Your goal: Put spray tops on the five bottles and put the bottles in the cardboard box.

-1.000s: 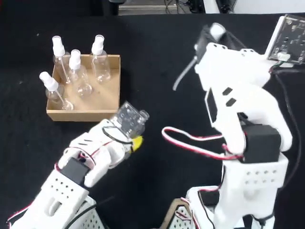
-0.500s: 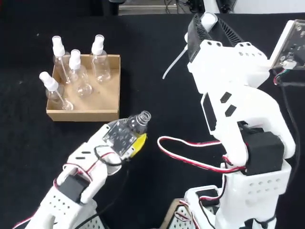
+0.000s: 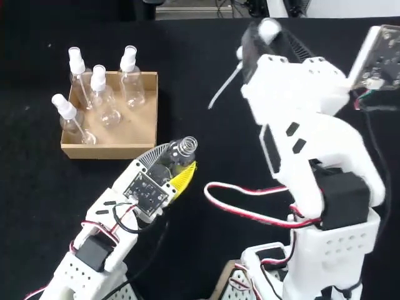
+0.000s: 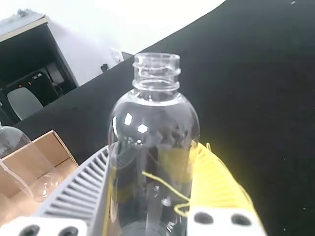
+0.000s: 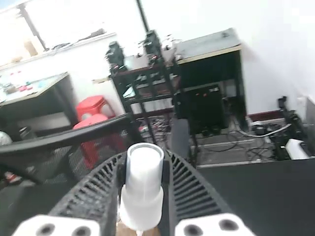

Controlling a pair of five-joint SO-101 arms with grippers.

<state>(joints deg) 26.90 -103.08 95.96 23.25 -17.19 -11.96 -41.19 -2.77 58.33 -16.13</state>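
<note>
My left gripper (image 3: pixel 175 169) is shut on a clear open-necked bottle (image 3: pixel 182 150), held just off the cardboard box's (image 3: pixel 140 128) near right corner; the left wrist view shows the bottle (image 4: pixel 152 142) between the grey and yellow fingers, neck bare. My right gripper (image 3: pixel 262 40) is raised at the back of the table, shut on a white spray top (image 5: pixel 142 182) whose thin dip tube (image 3: pixel 222 87) hangs down toward the left. Several capped bottles (image 3: pixel 100 87) stand in the box.
Black cloth (image 3: pixel 206 125) covers the table. The right arm's white body (image 3: pixel 312 156) rises at the right side. A red-and-white cable (image 3: pixel 250 187) loops at its base. Bare box floor (image 3: pixel 140 119) shows in the right half.
The left gripper has turned the bottle more upright, its neck now pointing up. The right gripper with the spray top has swung left, the dip tube moving toward the bottle.
</note>
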